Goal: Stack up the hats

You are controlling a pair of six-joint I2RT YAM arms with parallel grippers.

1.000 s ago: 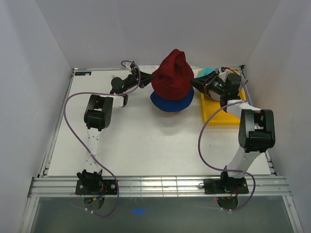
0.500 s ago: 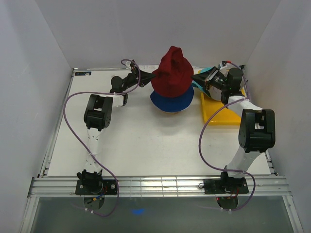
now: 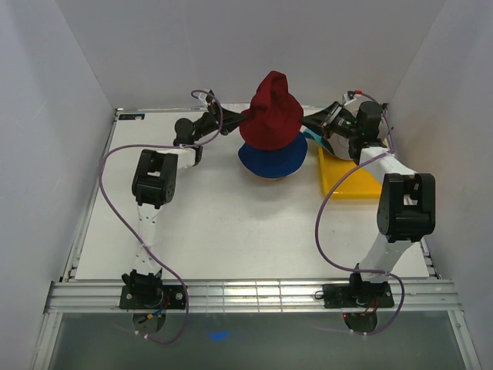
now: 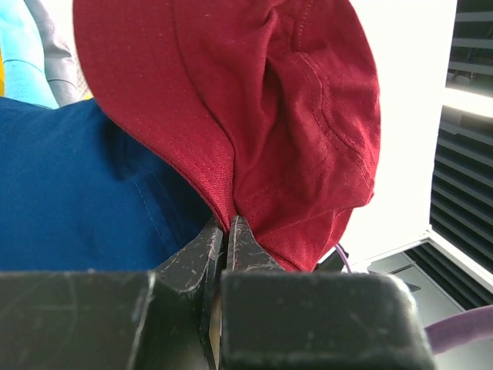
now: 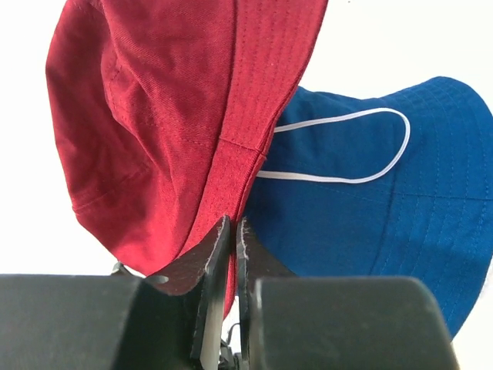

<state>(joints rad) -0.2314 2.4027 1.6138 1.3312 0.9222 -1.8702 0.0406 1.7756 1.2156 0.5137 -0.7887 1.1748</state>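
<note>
The left claw [image 4: 227, 230] and right claw [image 5: 233, 228] each grip the red hat [image 3: 271, 116] by its brim, over the blue hat [image 3: 269, 162].

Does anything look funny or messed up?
Yes. The dark red hat stands up in a crumpled point instead of sitting round on the blue hat. The left gripper and right gripper each pinch its brim with shut jaws, one on each side.

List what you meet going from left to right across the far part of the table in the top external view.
left gripper → dark red hat → right gripper → yellow tray
</note>
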